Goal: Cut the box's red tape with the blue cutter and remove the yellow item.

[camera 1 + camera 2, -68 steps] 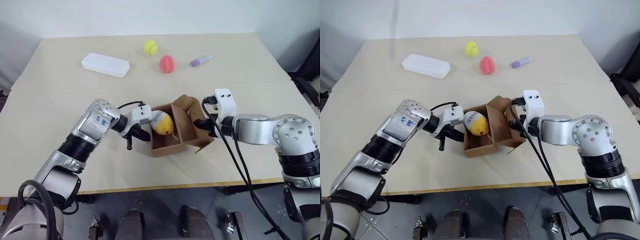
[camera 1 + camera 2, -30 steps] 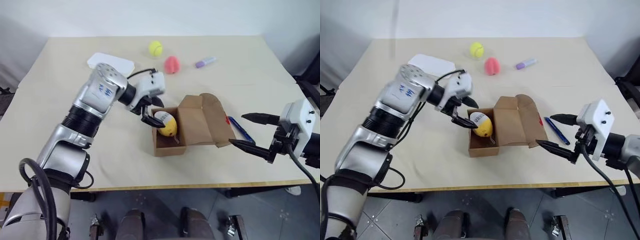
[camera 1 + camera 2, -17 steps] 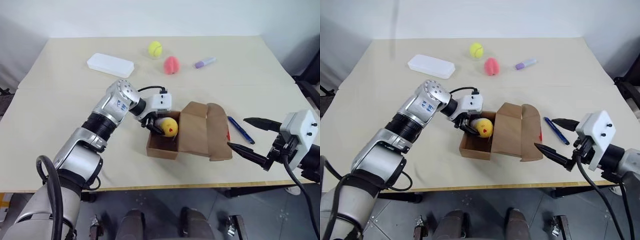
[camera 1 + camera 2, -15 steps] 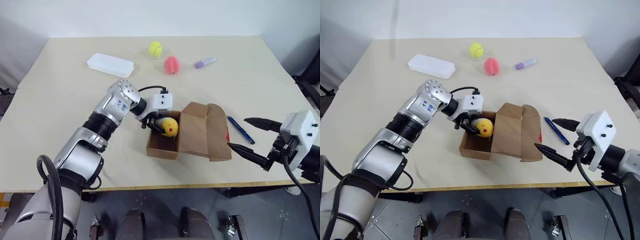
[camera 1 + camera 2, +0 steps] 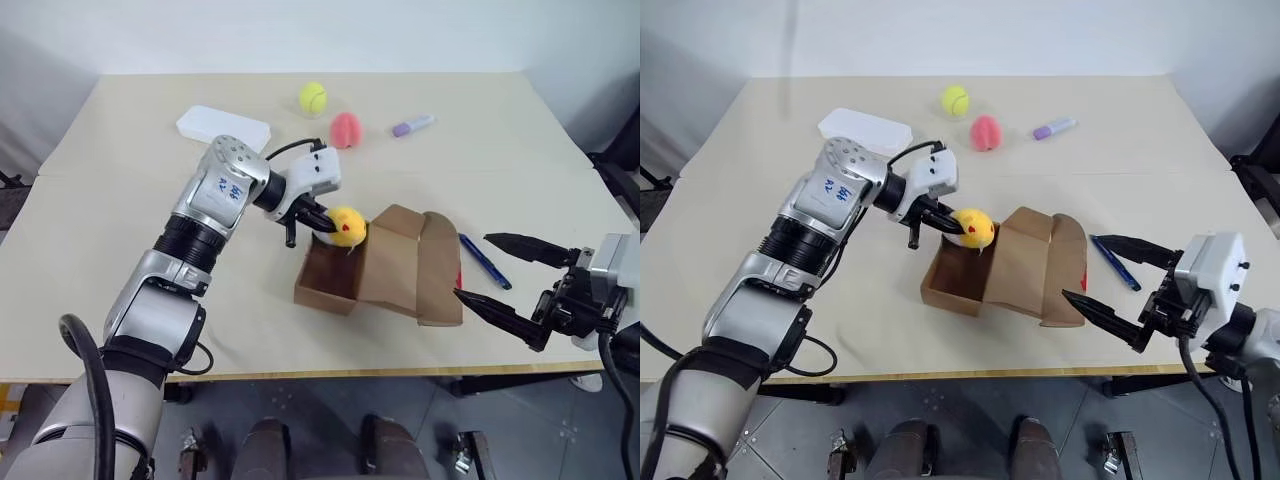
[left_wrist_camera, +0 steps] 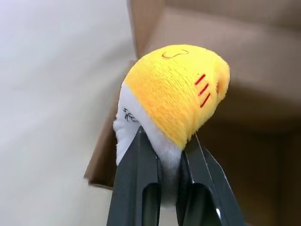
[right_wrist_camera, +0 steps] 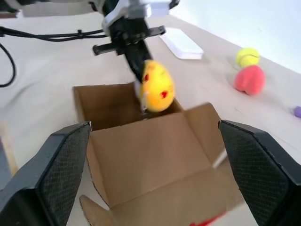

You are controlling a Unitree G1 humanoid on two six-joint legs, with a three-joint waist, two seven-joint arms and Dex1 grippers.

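Note:
The brown box (image 5: pixel 375 272) sits open near the table's front middle, its flaps spread to the right. A bit of red tape (image 5: pixel 1081 283) shows at the right flap's edge. My left gripper (image 5: pixel 322 222) is shut on the white end of the yellow item (image 5: pixel 345 226) and holds it just above the box's back left rim. In the left wrist view both fingers (image 6: pixel 141 160) pinch the yellow item (image 6: pixel 178 103). The blue cutter (image 5: pixel 485 260) lies on the table right of the box. My right gripper (image 5: pixel 472 266) stands open beside the flaps, touching nothing.
At the back of the table lie a white plastic case (image 5: pixel 224 128), a yellow-green tennis ball (image 5: pixel 312 96), a pink round thing (image 5: pixel 345 129) and a lavender marker (image 5: pixel 413 125). The table's front edge (image 5: pixel 300 378) runs just below the box.
My left gripper has shut on the yellow item inside the box and raised it above the rim. The right gripper has opened wide and moved up and away from the flaps.

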